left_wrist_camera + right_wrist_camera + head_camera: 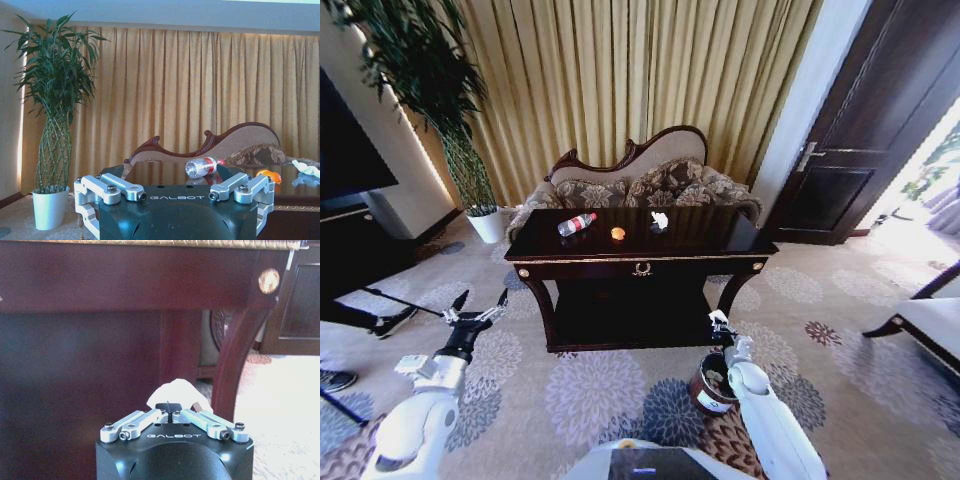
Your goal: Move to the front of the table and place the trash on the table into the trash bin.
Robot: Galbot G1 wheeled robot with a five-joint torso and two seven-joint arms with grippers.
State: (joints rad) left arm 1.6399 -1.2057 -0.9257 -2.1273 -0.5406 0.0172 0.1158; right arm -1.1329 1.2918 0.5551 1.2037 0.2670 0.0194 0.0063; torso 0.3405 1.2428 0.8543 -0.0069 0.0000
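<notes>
Head cam high, angled down at table (640, 250) front. Left wrist cam looks level past left gripper (175, 195) across tabletop. Right wrist cam sits low, close beyond right gripper (171, 416), facing table's rail and leg.

"GALBOT" on both grippers' black housings (177, 198) (173, 436)

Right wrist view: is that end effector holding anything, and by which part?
Yes. The right end effector, above the reddish-brown round trash bin, is shut on a crumpled whitish paper lump, pinching its near lower edge.

Glossy dark wooden table (640, 248), clear plastic bottle (577, 224), crumpled whitish paper lump (172, 392)
</notes>
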